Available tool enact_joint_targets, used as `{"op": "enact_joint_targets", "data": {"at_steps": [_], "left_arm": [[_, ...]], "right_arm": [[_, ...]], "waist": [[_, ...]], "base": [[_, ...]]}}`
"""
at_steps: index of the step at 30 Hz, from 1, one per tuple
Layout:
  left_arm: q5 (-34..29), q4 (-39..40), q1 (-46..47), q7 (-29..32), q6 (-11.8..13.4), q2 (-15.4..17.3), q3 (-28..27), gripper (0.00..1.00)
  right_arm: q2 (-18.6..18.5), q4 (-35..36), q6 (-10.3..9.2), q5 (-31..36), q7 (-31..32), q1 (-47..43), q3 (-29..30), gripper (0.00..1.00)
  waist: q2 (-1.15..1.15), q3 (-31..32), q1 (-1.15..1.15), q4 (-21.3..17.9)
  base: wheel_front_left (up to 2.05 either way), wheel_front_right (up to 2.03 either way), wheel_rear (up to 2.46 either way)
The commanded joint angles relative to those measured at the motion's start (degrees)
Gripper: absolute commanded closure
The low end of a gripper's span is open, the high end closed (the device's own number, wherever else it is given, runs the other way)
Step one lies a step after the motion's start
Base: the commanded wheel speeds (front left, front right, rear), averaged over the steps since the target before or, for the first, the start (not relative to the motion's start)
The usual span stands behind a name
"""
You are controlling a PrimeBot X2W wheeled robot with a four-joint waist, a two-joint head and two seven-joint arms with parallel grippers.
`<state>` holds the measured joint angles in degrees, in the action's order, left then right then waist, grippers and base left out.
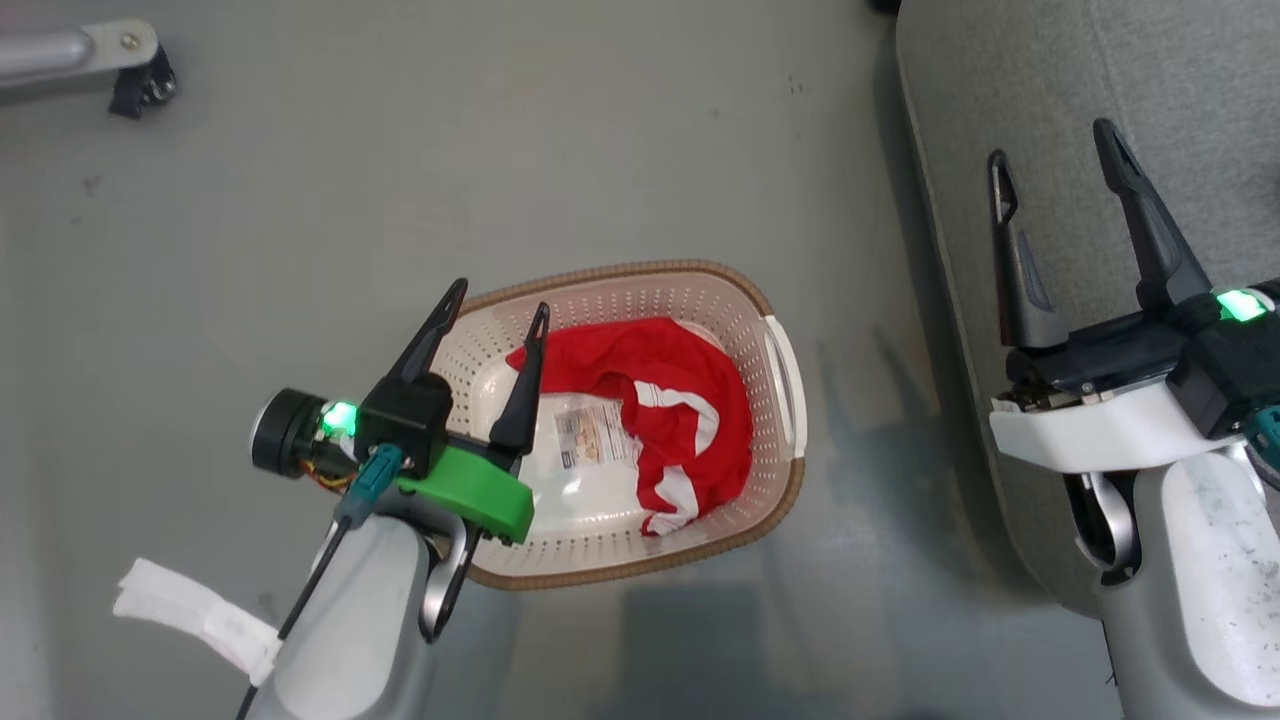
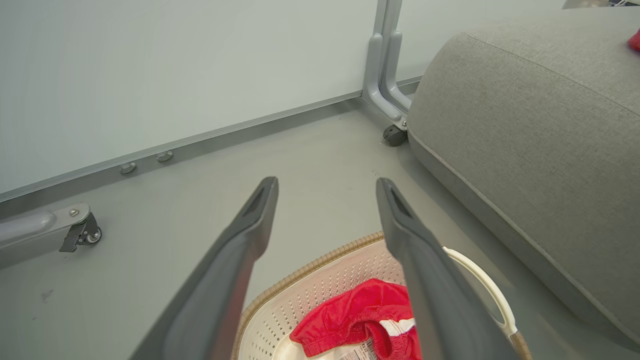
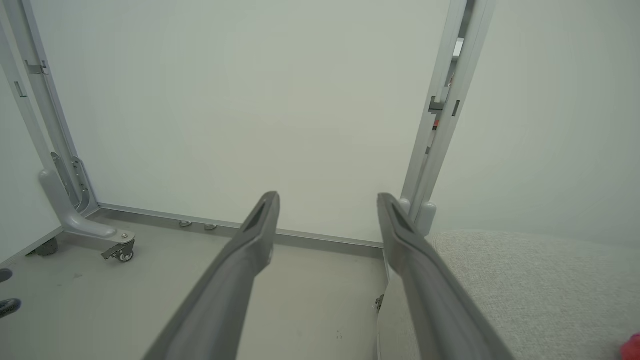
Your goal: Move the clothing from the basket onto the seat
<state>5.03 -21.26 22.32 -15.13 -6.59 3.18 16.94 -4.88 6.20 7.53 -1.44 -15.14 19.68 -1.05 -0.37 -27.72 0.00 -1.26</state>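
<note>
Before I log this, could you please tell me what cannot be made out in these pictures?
Paper label in the basket: head view, print too small, one edge under the clothing.
Piece count of the clothing: head view, folds hide whether one or two.
Red scrap on the seat: left wrist view, cut off by the edge.
Basket's left rim: head view, behind the left hand.

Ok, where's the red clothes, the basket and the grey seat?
clothing (image 1: pixel 640 350), head view, middle of the red fabric.
basket (image 1: pixel 620 298), head view, far perforated wall.
seat (image 1: pixel 1100 80), head view, bare grey cushion top.
</note>
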Motion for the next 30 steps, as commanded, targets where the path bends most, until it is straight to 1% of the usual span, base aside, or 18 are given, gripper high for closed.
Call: {"op": "enact_joint_targets", "data": {"at_steps": [1, 5, 9, 11, 15, 19, 22, 25, 27, 30], "left_arm": [[-0.54, -1.33, 3.34, -0.02, -0.44, 0.62, 0.57, 0.00], [1.42, -8.42, 9.91, -0.03, -0.92, 1.00, 3.82, 0.00], [5.69, -14.66, 16.39, -0.02, -0.93, 2.92, 10.75, 0.00], [8.91, -17.91, 19.37, -0.02, -0.90, 4.21, 14.63, 0.00], [12.73, -24.01, 24.84, -0.02, -0.91, 6.49, 20.20, 0.00], [17.31, -29.50, 28.37, 0.07, -0.91, 6.73, 25.71, 0.00], [22.44, -31.44, 30.05, 0.98, -0.92, 6.94, 30.35, 0.00], [27.37, -31.78, 31.65, 2.13, -0.92, 8.21, 35.22, 0.00], [29.65, -32.46, 33.00, 2.05, -0.92, 9.33, 37.38, 0.00], [31.93, -33.40, 34.62, 1.76, -0.92, 9.81, 40.18, 0.00]], "right_arm": [[-0.06, 0.35, -0.08, 0.72, -0.01, 1.67, 0.40, 0.00], [0.36, 1.55, -0.08, 0.96, -0.01, 3.80, 1.05, 0.00], [0.76, 2.44, -0.08, 1.01, -0.01, 5.57, 0.59, 0.00], [0.98, 2.87, -0.08, 1.04, -0.01, 6.51, 0.31, 0.00], [1.33, 3.99, -0.08, 1.53, -0.01, 8.02, 0.31, 0.00], [1.52, 5.00, -0.08, 1.77, -0.01, 9.02, 0.09, 0.00], [1.67, 5.52, -0.08, 2.18, -0.01, 9.55, -0.22, 0.00], [1.75, 5.97, -0.08, 2.18, -0.01, 9.76, -0.65, 0.00], [1.79, 6.32, -0.08, 2.21, -0.01, 10.07, -0.96, 0.00], [1.85, 6.84, -0.08, 2.33, -0.01, 10.27, -1.53, 0.00]], "waist": [[0.37, -12.59, 0.00, -3.38], [0.37, -17.37, 0.00, -4.56], [0.37, -21.86, 0.00, -6.23], [0.37, -23.90, 0.00, -7.17], [0.37, -27.15, 0.00, -8.54], [0.37, -29.58, 0.00, -9.68], [0.37, -30.77, 0.00, -10.17], [0.37, -31.92, 0.00, -10.61], [0.37, -32.66, 0.00, -10.93], [0.37, -33.74, 0.00, -11.34]], "base": [[0.00, 0.00, 0.00], [0.00, 0.00, 0.00], [0.00, 0.00, 0.00], [0.00, 0.00, 0.00], [0.00, 0.00, 0.00], [0.00, 0.00, 0.00], [0.00, 0.00, 0.00], [0.00, 0.00, 0.00], [0.00, 0.00, 0.00], [0.00, 0.00, 0.00]]}}
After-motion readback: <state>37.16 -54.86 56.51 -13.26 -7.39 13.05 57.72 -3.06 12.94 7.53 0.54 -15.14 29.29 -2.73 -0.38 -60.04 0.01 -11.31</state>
